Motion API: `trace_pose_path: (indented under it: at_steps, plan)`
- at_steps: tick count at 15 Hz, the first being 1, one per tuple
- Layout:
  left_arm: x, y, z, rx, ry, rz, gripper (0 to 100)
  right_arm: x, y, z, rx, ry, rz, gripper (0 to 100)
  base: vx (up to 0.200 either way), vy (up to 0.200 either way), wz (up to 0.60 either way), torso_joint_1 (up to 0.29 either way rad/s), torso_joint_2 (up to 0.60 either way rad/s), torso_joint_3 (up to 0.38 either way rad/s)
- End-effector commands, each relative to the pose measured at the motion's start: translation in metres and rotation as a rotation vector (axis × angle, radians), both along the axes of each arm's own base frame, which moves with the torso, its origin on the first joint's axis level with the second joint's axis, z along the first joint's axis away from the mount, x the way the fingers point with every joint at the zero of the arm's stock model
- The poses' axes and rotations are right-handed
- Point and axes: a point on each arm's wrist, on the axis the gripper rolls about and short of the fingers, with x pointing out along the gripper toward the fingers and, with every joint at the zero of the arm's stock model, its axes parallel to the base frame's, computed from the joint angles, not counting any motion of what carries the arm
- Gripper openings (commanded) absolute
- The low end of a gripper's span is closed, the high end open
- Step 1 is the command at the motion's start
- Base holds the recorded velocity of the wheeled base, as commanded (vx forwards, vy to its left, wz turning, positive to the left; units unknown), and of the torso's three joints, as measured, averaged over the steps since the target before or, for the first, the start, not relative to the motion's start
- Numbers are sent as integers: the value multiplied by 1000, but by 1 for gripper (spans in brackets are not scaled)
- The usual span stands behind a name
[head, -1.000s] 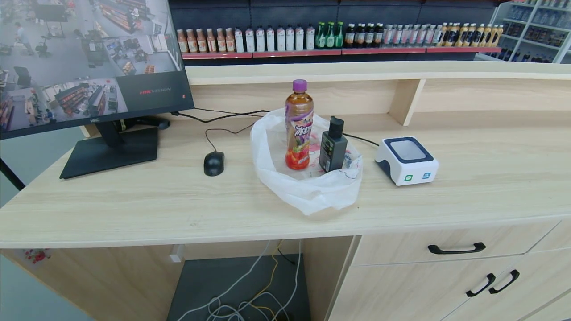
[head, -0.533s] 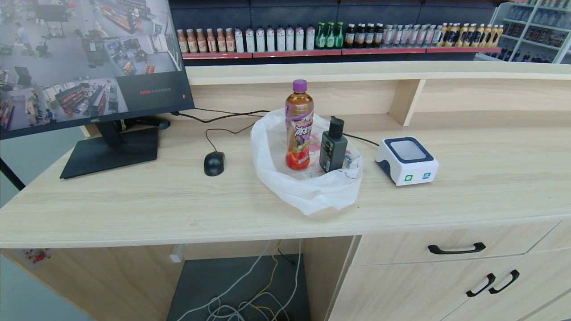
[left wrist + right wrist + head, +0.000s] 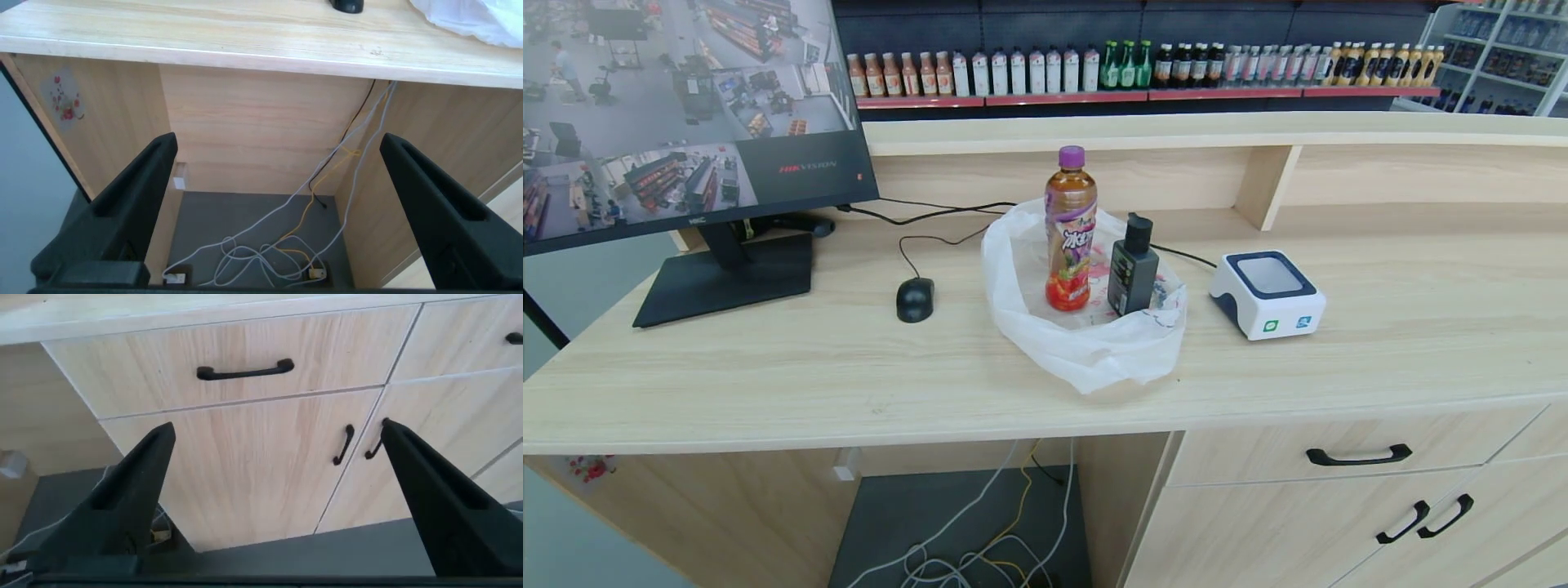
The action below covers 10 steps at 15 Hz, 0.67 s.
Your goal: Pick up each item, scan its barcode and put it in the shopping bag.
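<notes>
Apparently nothing has moved over the last second: the drink bottle (image 3: 1070, 229) and the small dark bottle (image 3: 1132, 268) stand upright inside the shopping bag (image 3: 1086, 355) at the middle of the frame, with the scanner (image 3: 1266, 294) just right of it on the desk (image 3: 768, 367). The left jaws and the right jaws hang wide apart and empty, above desk level. With both items bagged, the task looks finished.

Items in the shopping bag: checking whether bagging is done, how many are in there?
2. The tea bottle stands upright in the shopping bag; the dark pump bottle stands beside it, nearer the scanner. Folds could hide something small.
</notes>
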Motion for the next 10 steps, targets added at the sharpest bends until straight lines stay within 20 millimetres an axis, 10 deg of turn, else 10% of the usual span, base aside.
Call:
trace_pose_path:
  at_steps: [1, 10]
  plan:
    - [0, 0, 0, -1, 0, 1, 100, -2, -1, -1, 21, -26, -61, 100, 0, 0, 0, 0, 0, 0]
    - [0, 0, 0, -2, 0, 1, 100, -2, 1, 0, -52, 11, -204, 100, 0, 0, 0, 0, 0, 0]
